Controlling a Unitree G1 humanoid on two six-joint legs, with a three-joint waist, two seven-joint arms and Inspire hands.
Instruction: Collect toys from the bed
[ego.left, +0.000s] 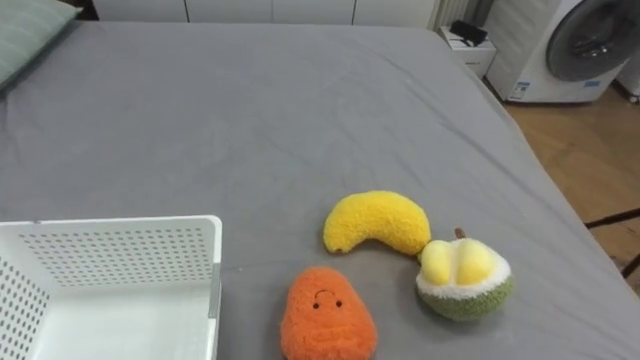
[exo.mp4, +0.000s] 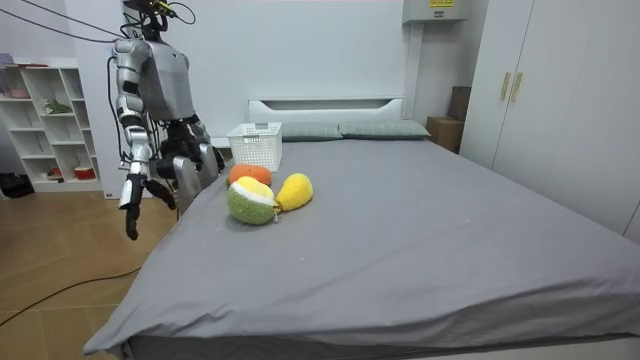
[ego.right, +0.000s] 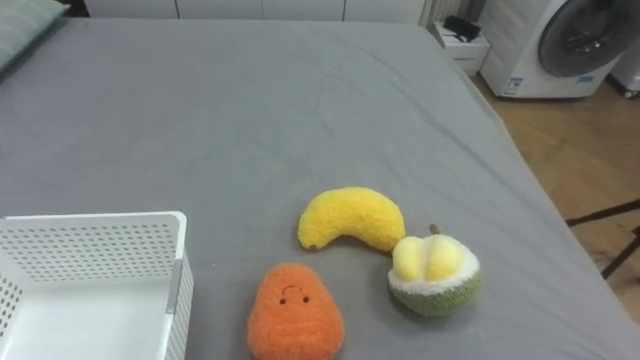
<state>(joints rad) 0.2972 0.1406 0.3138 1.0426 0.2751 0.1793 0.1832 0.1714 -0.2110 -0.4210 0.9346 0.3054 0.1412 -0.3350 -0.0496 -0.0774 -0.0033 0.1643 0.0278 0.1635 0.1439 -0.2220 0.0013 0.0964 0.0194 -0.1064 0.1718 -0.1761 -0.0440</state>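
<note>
Orange plush toy sits closest, little face up, with the white basket just beside it on the left-hand side and nothing in the part of it that shows. Beyond the orange one lies the yellow banana toy, and touching the banana's end is the durian toy, green shell with yellow lobes on top. All three are on the grey bed, none collected yet.

Over in the room view, the robot stands at the bedside. Its right hand hangs low by the mattress edge, fingers slack and empty as far as I can judge, well apart from the toys, which lie ahead of it and higher. Its left hand sits close to the bed edge, nearer the basket; its state I cannot tell.

These look light, soft and squashy, nothing fragile, the fuzzy pile unlikely to slip. Best bet: wrap round the orange toy's body, the banana's middle, the durian's shell.
</note>
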